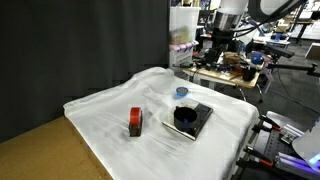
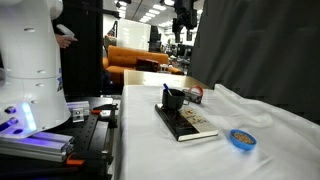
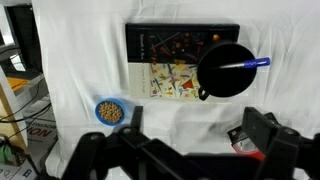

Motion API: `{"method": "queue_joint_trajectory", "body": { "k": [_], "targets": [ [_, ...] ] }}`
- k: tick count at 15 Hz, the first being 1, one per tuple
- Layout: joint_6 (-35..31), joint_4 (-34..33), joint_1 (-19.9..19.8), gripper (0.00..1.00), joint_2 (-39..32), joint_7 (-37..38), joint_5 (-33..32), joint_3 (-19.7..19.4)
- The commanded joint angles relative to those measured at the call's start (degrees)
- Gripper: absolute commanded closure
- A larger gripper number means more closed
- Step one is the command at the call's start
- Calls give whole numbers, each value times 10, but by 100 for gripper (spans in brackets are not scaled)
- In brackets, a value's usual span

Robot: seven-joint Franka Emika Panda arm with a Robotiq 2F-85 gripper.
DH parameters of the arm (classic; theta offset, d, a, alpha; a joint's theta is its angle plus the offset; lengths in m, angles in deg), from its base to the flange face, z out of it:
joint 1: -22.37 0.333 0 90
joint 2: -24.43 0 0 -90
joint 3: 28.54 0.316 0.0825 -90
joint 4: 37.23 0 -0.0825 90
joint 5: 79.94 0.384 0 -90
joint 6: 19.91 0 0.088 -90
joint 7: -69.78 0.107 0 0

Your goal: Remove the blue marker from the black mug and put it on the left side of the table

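Tool: the black two-fingered tool point(image 3: 190, 120) hangs high over the surface, its jaws spread wide with nothing between them.
Blue marker: the slim blue marker point(image 3: 246, 64) sits in the short round black mug point(image 3: 222, 74), with one end poking out over the rim to the right in the wrist view. It can also be made out in an exterior view.
Black mug: it stands upright on the right part of a flat black square slab with a colourful printed face point(image 3: 165, 60), and shows in both exterior views point(image 1: 185, 117) point(image 2: 175, 99).
Surface: it is draped in wrinkled white cloth point(image 1: 100, 110), with a brown wooden corner point(image 1: 40, 155) showing at the near left in an exterior view.
Blue dish: a small round blue dish point(image 3: 111, 112) holds brownish bits and lies near the slab without touching it.
Red-brown block: a small red-brown block point(image 1: 135, 122) stands on the cloth left of the slab and apart from it.
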Motion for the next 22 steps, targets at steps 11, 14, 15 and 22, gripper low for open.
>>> {"method": "queue_joint_trajectory", "body": {
  "k": [11,14,15,22],
  "targets": [
    [-29,-20,76,0,9,-41,95,20],
    [-17,-19,90,0,8,-52,111,24],
    [-14,-19,93,0,8,-54,114,26],
    [8,2,98,0,15,-68,113,29]
  ]
}}
